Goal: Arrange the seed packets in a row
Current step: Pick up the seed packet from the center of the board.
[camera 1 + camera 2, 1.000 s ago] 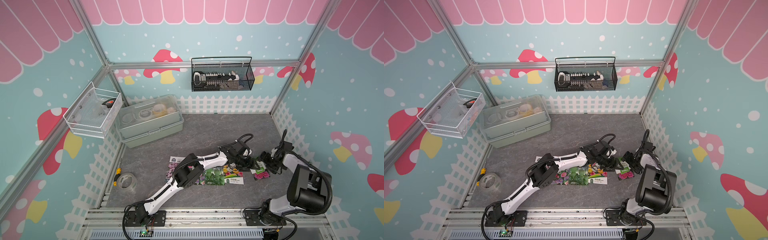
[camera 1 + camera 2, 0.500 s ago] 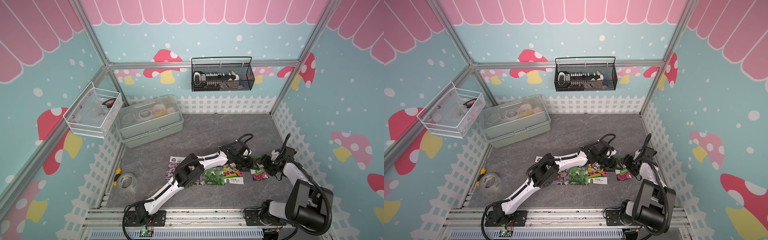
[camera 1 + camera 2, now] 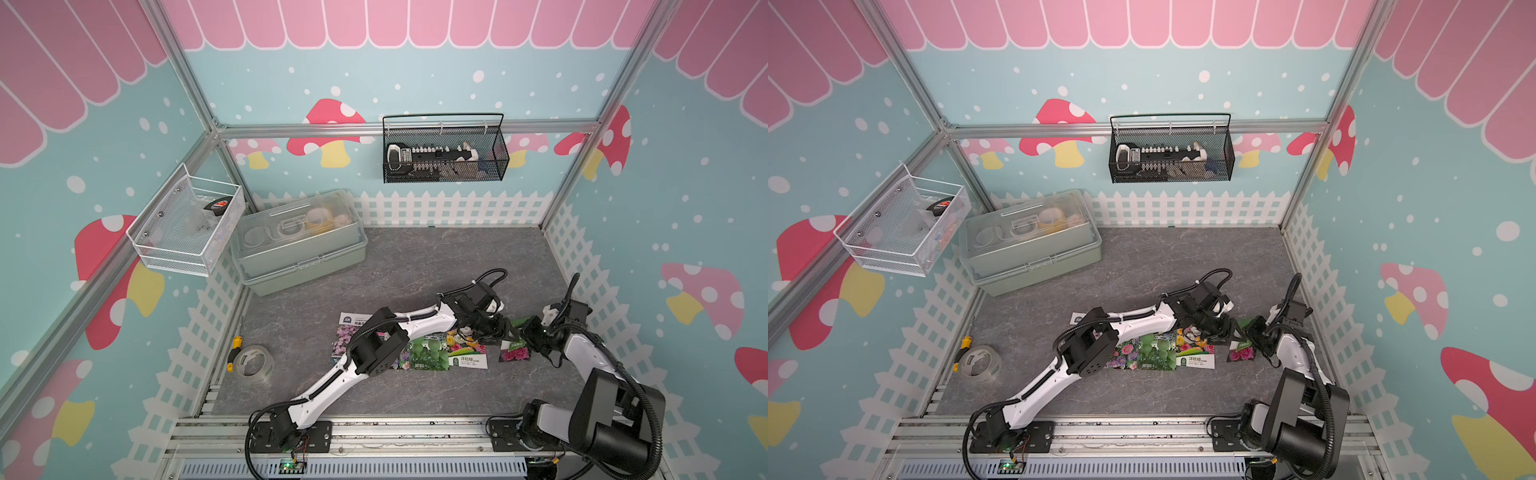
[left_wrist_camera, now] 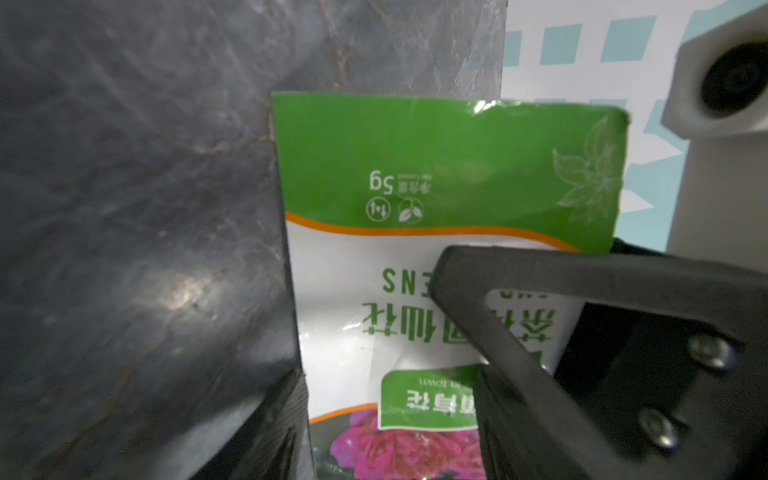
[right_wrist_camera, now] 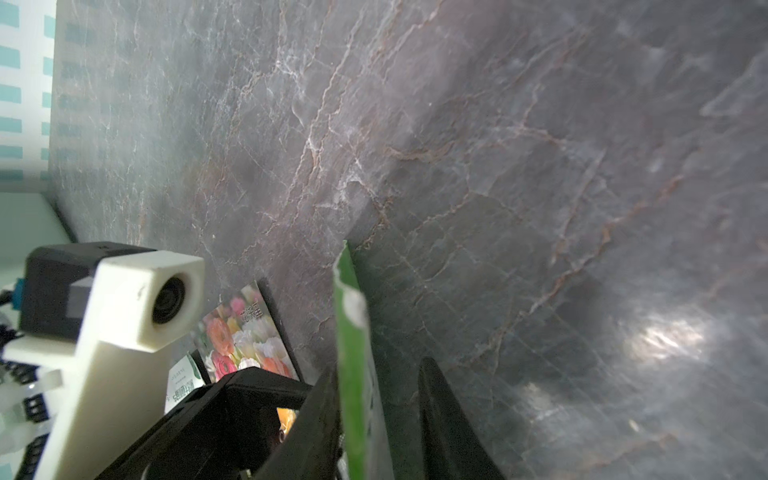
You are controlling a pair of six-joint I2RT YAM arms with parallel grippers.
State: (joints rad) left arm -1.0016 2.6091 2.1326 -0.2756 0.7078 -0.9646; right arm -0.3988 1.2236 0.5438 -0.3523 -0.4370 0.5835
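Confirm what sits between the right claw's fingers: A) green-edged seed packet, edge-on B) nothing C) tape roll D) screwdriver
A: in the right wrist view the green-edged seed packet stands edge-on inside the right claw, between its two black fingers.

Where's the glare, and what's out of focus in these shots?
Left wrist view: glare patch on the tabletop, seed packet print legible; right wrist view: brighter glare on the tabletop, the seed packet edge-on and blurred; both top views: evenly lit.
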